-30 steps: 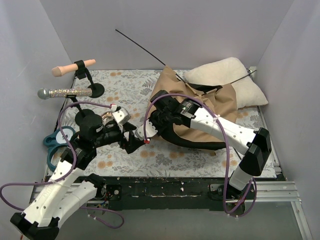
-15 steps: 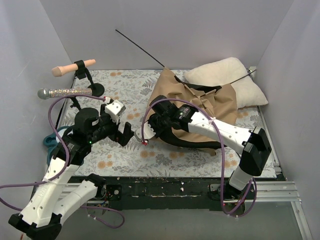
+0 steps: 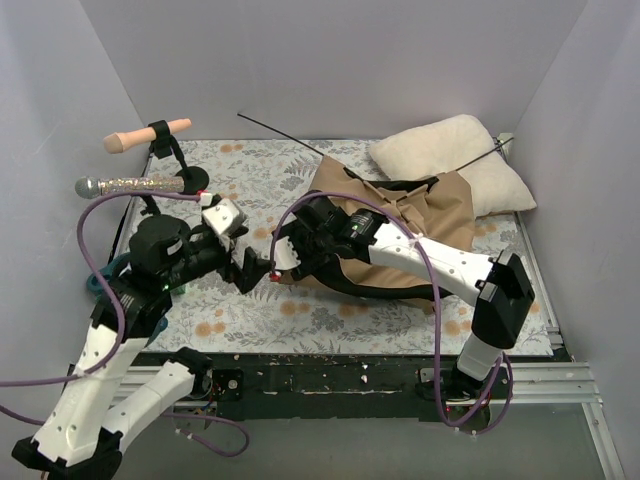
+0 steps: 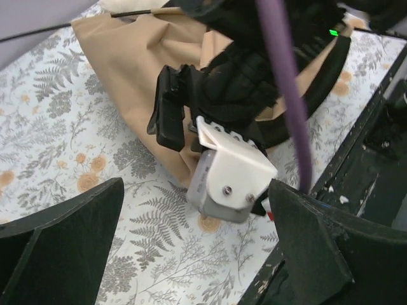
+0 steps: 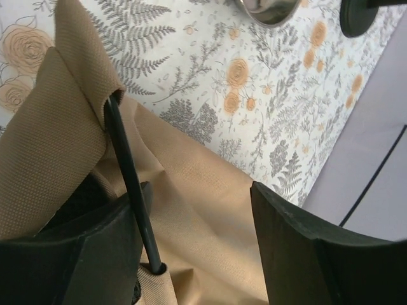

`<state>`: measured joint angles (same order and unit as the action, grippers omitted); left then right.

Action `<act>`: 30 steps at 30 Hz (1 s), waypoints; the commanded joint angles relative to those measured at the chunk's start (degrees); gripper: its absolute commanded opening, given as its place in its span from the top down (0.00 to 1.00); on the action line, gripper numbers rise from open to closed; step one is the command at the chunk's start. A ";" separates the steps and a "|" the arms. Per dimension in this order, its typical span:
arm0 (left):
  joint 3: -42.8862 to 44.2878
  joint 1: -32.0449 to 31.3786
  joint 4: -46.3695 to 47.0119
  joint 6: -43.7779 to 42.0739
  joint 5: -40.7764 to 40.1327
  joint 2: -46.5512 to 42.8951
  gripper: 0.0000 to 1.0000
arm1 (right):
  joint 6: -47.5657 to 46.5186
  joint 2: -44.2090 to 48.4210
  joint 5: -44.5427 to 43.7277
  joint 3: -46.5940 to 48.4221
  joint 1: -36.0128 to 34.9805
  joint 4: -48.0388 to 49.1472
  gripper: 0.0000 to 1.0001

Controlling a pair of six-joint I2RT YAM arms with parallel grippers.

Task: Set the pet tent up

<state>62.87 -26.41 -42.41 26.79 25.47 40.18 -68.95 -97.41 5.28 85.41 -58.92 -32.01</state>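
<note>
On the floral table cover [image 3: 260, 170], right of centre: pet tent [image 3: 425, 215] flat and crumpled, a tan heap just in front of the cream pillow [image 3: 450, 155], far pole end [image 3: 275, 132] jutting up over the back left. Not standing yet, by the look of it early going. Down at the heap's left edge, right gripper [image 5: 198, 190] in among the cloth, jaws spread, straddling the black pole [image 5: 127, 171] right at the mouth of its fabric sleeve; close against one finger, not pinched. Danger one, judging from here: closing off-centre and catching sleeve cloth along with the rod, bunching the fabric and jamming the feed, or squeezing cloth alone and letting the thin rod skate out sideways. Danger two: bending a springy pole with that long free end in the air, then losing grip and getting a whip across the table. Danger three: crowding, with left gripper [image 3: 252, 270] just beside the right wrist and a purple cable [image 4: 286, 95] draped through the gap, ripe for a knock or a snag. Now the poses: right arm stretched low from the near right, elbow bent at the table's right side, forearm lying across the tent, wrist aimed left. Left arm up from the near left, folded, wrist turned toward the tent, jaws wide apart, holding nothing.
</note>
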 commanded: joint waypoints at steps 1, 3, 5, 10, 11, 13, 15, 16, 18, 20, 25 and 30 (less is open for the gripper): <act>0.85 0.40 6.81 10.82 -5.08 5.33 0.02 | 6.10 4.24 -0.79 3.63 0.73 0.20 0.27; 0.67 1.10 9.79 14.68 -5.96 6.83 0.02 | 6.46 5.73 -1.76 2.67 0.99 -0.59 0.23; 1.55 2.24 10.77 17.32 -5.27 8.93 0.02 | 6.28 7.48 -2.99 -0.49 1.35 -0.86 0.21; 2.69 6.71 12.70 21.55 0.97 13.07 0.02 | 8.12 12.23 -3.61 -7.09 1.61 2.64 0.21; 2.96 7.86 12.79 22.25 2.37 14.12 0.02 | 9.52 12.76 -3.78 -7.36 1.78 3.18 0.20; 3.40 11.02 13.23 22.87 5.80 15.53 0.02 | 11.37 13.55 -3.43 -7.36 2.14 2.83 0.20; 3.75 13.13 13.50 22.79 9.40 16.85 0.02 | 13.04 14.26 -3.52 -8.49 2.31 4.49 0.20; 3.66 13.58 14.02 22.35 10.72 17.38 0.02 | 13.05 14.26 -3.87 -9.11 2.31 4.50 0.21; 3.75 13.76 15.07 22.17 12.05 17.91 0.02 | 12.78 13.56 -5.01 -9.47 2.23 5.72 0.22; 4.36 14.02 15.52 22.17 13.37 18.87 0.02 | 13.57 13.12 -7.10 -9.03 2.23 8.27 0.22; 6.12 14.02 12.71 23.14 12.76 22.56 0.02 | 9.62 15.05 -2.77 -6.41 0.12 8.74 0.22; 6.30 14.02 12.44 22.96 14.07 24.24 0.02 | 14.26 15.67 10.97 1.95 0.12 -5.94 0.18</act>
<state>67.16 -12.73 -28.91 49.56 37.34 63.72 -57.71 -84.77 5.21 79.44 -58.30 -30.81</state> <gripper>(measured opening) 0.981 0.812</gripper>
